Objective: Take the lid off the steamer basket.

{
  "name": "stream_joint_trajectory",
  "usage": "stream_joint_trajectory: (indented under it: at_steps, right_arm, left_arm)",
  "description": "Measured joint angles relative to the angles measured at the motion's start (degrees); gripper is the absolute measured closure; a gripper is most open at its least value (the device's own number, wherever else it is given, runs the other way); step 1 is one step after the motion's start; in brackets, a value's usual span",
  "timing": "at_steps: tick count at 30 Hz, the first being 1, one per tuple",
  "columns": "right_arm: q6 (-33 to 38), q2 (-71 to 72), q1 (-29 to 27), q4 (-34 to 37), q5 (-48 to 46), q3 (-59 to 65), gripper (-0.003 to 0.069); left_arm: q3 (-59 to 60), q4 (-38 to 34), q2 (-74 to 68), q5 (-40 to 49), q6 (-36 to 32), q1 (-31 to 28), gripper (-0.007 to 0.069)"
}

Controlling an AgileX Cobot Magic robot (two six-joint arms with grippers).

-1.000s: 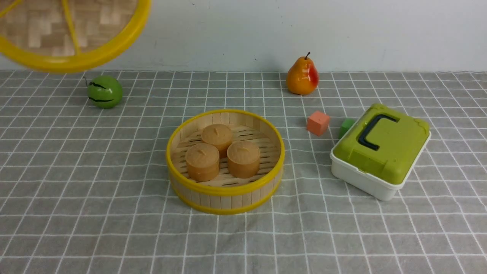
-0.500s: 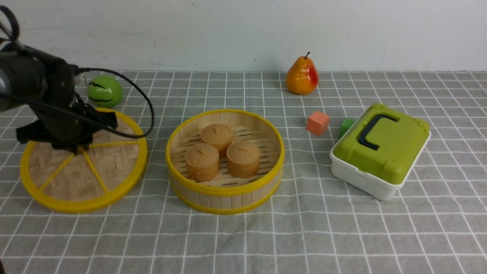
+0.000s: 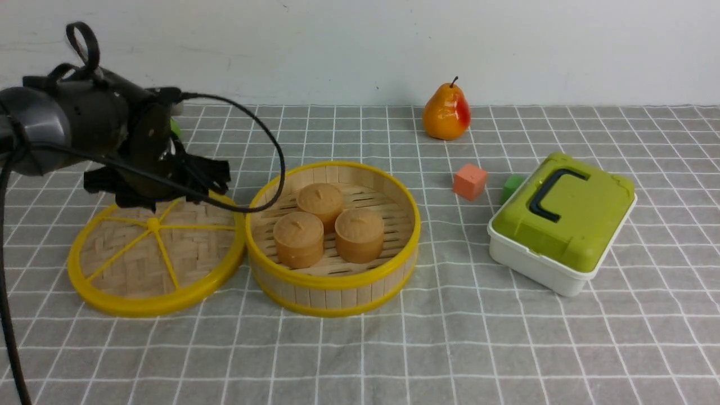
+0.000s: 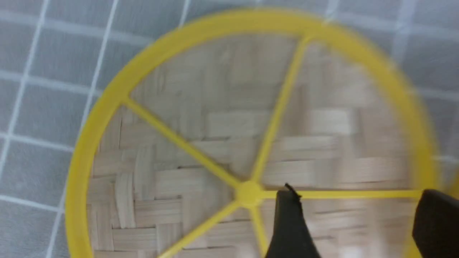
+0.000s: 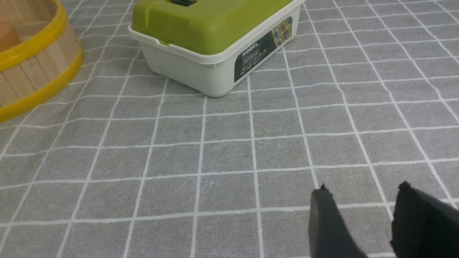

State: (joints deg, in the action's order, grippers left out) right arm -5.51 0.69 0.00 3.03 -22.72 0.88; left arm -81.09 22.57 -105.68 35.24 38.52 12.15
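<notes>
Lid (image 3: 154,259): lying flat on the grey checked cloth (image 3: 450,349), to the left of the steamer basket (image 3: 332,284). The two rims are meeting or nearly meeting; can't tell which.
Steamer basket: sitting uncovered, with three brown buns (image 3: 329,225) showing inside.
Left gripper (image 4: 358,222): hanging over the lid's far half, jaws standing wide and clamping nothing.
Lid vs jaws: knob (image 4: 248,193) is sitting outside the gap, just beside one finger (image 4: 288,225). One spoke is running under the gap.
Right gripper (image 5: 362,222): hanging over the cloth near the green-lidded box (image 5: 215,46), jaws parted and gripping nothing.
</notes>
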Motion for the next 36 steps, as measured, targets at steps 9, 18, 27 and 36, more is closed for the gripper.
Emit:
stream_joint_trajectory:
  at_steps: [9, 18, 27, 36]
  right_arm:
    - [0.0, 0.0, 0.0, 0.0, 0.0, 0.0, 0.0418]
    - [0.0, 0.0, 0.0, 0.0, 0.0, 0.0, 0.0418]
    - [0.0, 0.0, 0.0, 0.0, 0.0, 0.0, 0.0418]
    - [0.0, 0.0, 0.0, 0.0, 0.0, 0.0, 0.0418]
  left_arm:
    - [2.5, 0.1, 27.5, 3.5, -1.1, 1.0, 0.0474]
    - [23.8, -1.1, 58.9, -4.2, -5.4, 1.0, 0.0637]
    - [56.2, -1.1, 77.9, -14.6, -5.9, 1.0, 0.0637]
    - [72.1, -1.5, 81.0, -20.3, -5.9, 1.0, 0.0637]
